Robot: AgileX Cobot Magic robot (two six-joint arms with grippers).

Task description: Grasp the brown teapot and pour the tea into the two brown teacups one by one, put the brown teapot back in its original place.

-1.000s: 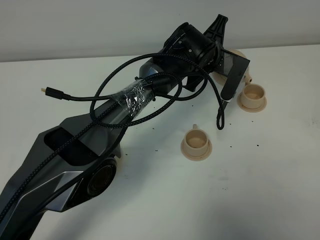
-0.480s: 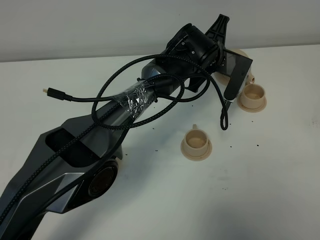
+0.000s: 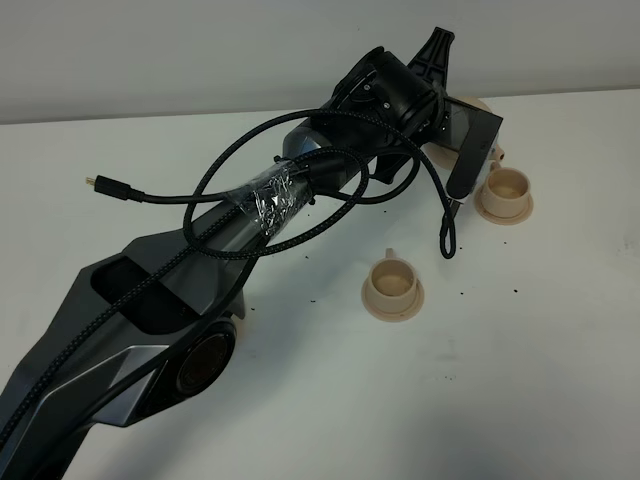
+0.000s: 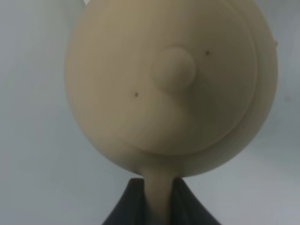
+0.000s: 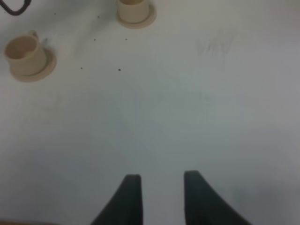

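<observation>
The brown teapot (image 4: 154, 89) fills the left wrist view from above, lid knob in the middle. Its loop handle runs down between the two dark fingers of my left gripper (image 4: 158, 206), which is shut on it. From the high camera the left gripper (image 3: 474, 150) hides most of the teapot (image 3: 481, 104); only tan edges show at the table's back right. One brown teacup (image 3: 508, 191) on its saucer stands just right of the gripper, the other teacup (image 3: 392, 285) nearer the middle. My right gripper (image 5: 159, 197) hangs open over bare table, both teacups (image 5: 26, 55) (image 5: 135, 9) far from it.
The left arm (image 3: 200, 270) stretches from the near left to the back right, with black cables (image 3: 330, 195) looping off it and one loop hanging over the table. Small dark specks dot the white table (image 3: 520, 360). A grey wall (image 3: 200, 50) stands behind.
The left gripper with the teapot has edged slightly right and away; the hanging cable loop shifted with it. The cups have not moved.
</observation>
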